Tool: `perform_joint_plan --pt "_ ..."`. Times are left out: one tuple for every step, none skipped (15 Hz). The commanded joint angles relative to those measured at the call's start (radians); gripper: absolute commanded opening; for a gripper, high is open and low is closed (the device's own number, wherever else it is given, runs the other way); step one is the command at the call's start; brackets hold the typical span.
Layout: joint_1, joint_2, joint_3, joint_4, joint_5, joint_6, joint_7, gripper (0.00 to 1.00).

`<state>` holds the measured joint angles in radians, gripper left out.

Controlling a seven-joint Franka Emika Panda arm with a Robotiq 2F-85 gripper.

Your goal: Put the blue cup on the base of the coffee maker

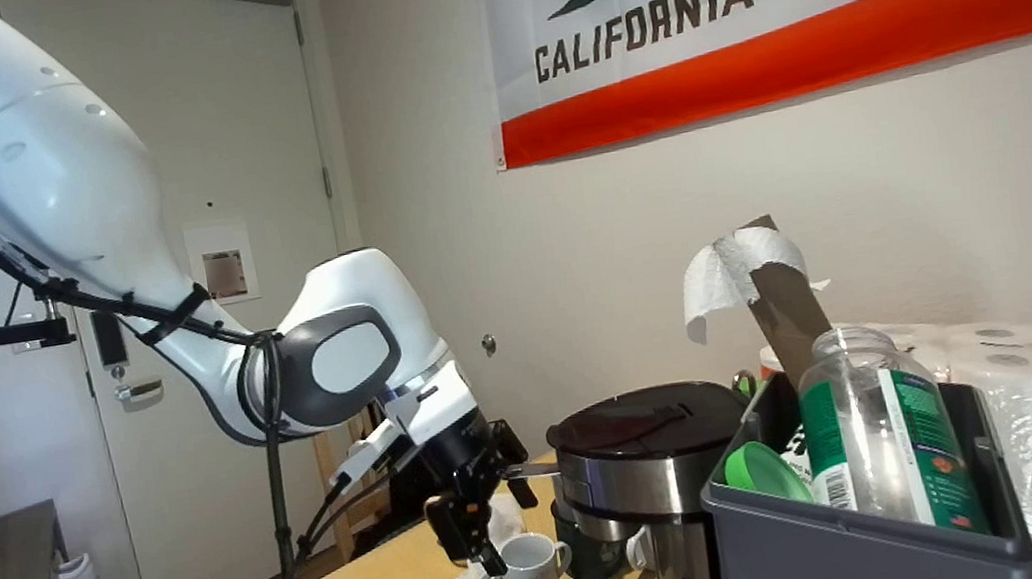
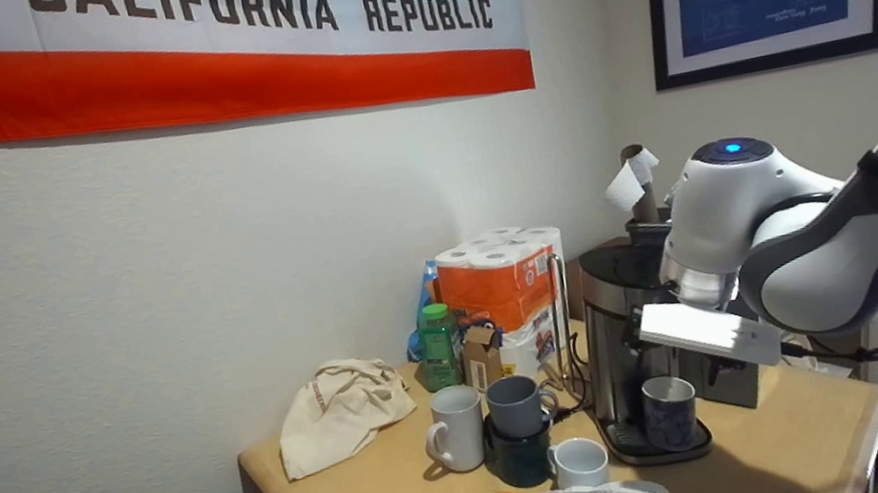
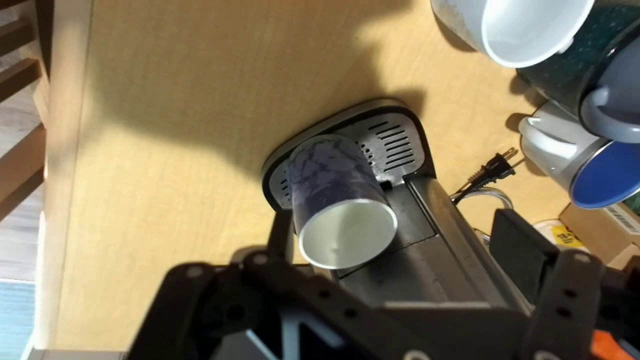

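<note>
While gripper [image 3: 397,237] gapes, blue cup [image 3: 336,177] — mottled, pale-rimmed — stands on coffee maker base [image 3: 398,142].

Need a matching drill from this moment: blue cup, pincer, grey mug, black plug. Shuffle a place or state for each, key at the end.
Column one
1. blue cup
2. pincer
3. grey mug
4. black plug

Column two
A. stacked on the dark green mug
B. unplugged
C. standing on the base of the coffee maker
D. open

Pairs: 1-C, 2-D, 3-A, 4-B
</note>
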<state>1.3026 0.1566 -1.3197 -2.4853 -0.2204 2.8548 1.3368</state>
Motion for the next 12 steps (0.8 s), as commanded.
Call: perform_joint_plan --pt "0.067 -0.072 -0.048 0.055 -0.080 -0.104 -0.052 1.00" --pt "0.079 -0.084 -0.050 0.070 -0.097 -0.134 -0.062 1.00" --pt "0.087 -0.102 -0.049 0.081 -0.112 -0.160 -0.079 1.00" --pt "0.093 -0.112 -0.047 0.093 -0.126 -0.183 -0.091 1.00" --pt "0.098 -0.128 -0.044 0.101 -0.137 -0.206 -0.111 1.00" --pt "0.101 -0.135 -0.040 0.111 -0.148 -0.225 -0.122 1.00" --pt "0.105 -0.144 -0.038 0.119 -0.160 -0.244 -0.134 1.00" --pt "0.108 -0.152 -0.035 0.125 -0.173 -0.257 -0.147 1.00" --pt "0.110 -0.152 -0.035 0.131 -0.193 -0.266 -0.159 1.00" --pt "0.111 -0.158 -0.032 0.134 -0.207 -0.273 -0.165 1.00" --pt "0.110 -0.161 -0.031 0.135 -0.226 -0.273 -0.176 1.00" --pt "0.110 -0.166 -0.029 0.136 -0.242 -0.279 -0.175 1.00"
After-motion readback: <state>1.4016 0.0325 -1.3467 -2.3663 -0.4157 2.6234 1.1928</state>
